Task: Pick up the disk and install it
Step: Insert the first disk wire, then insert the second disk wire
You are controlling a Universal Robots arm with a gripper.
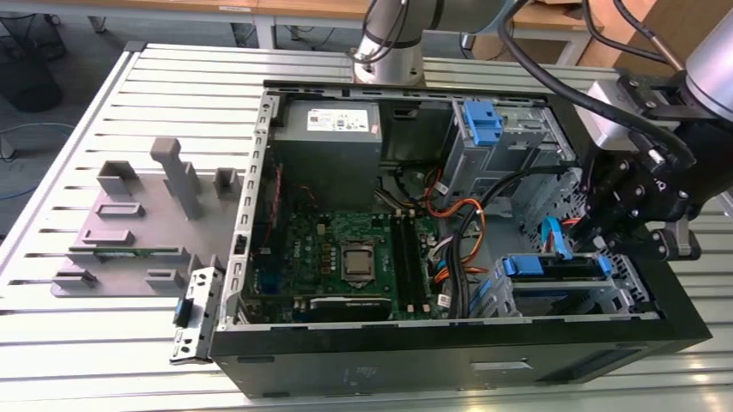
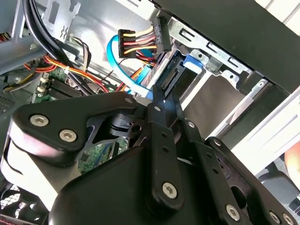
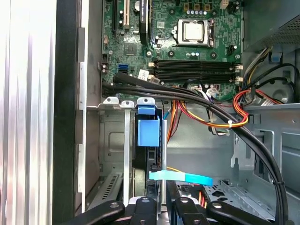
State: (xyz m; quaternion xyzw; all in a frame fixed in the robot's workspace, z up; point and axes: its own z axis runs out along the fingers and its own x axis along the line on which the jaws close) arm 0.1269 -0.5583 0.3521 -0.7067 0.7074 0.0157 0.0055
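The disk sits on edge in its bay in the computer case, so I hold my claw just beside it, grip unclear.

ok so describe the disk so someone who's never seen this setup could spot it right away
Start at the open black computer case on the slatted table. Follow its front edge to the metal drive cage at the exterior view's right, just below the gripper. The disk sits there edge-up with blue plastic rails, lower and nearer than the empty blue-tabbed bay beside the grey power supply.
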